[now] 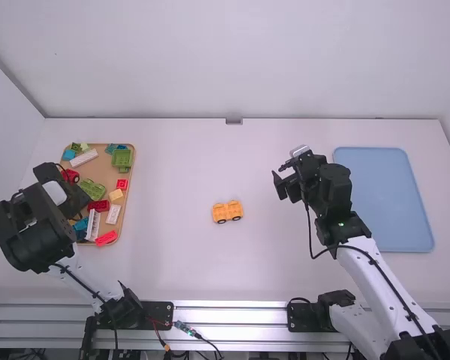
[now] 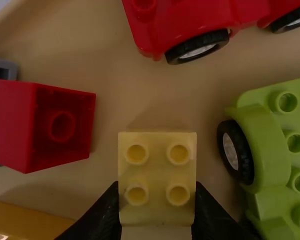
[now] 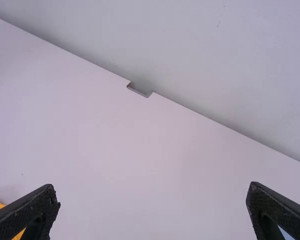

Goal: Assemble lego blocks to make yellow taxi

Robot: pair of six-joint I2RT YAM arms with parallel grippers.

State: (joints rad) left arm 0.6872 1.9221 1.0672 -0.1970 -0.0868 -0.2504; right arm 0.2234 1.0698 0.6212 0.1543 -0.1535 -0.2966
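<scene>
High view: left gripper [image 1: 76, 196] is over the wood tray [image 1: 130, 169] at the table's left side. Right gripper [image 1: 286, 180] hangs over the table between the yellow car [image 1: 227, 211] and the blue tray [image 1: 390, 202], nearer the blue tray. Yellow car sits near mid-table, well apart from both trays, upright, wheels facing the arm bases.

Left wrist view: left claw is closing on the yellow block, one finger against each of two opposite sides. Yellow block [image 2: 157, 177] has four studs facing the camera. Can't tell if it touches the wood tray below. Around it: red car [image 2: 195, 25], green car [image 2: 277, 150] and red block [image 2: 62, 127], all apart from it. Red block lies tipped, hollow side showing. Part of an amber block [image 2: 30, 220] lies near one finger. Green car has studs up.

Right wrist view: right claw is spread wide, nothing between the fingers. A corner of the yellow car shows past one finger, a bit of the blue tray past the other. Notch [image 3: 139, 90] in the table's far edge is in sight too.

Wood tray stock, high view: green scoop [image 1: 122, 158] at the far right corner, pink block [image 1: 106, 238] at the near edge, white blocks [image 1: 92, 225] just beside each other in the near half, plus another white one in the far half. More blue and green pieces are along the far edge.
</scene>
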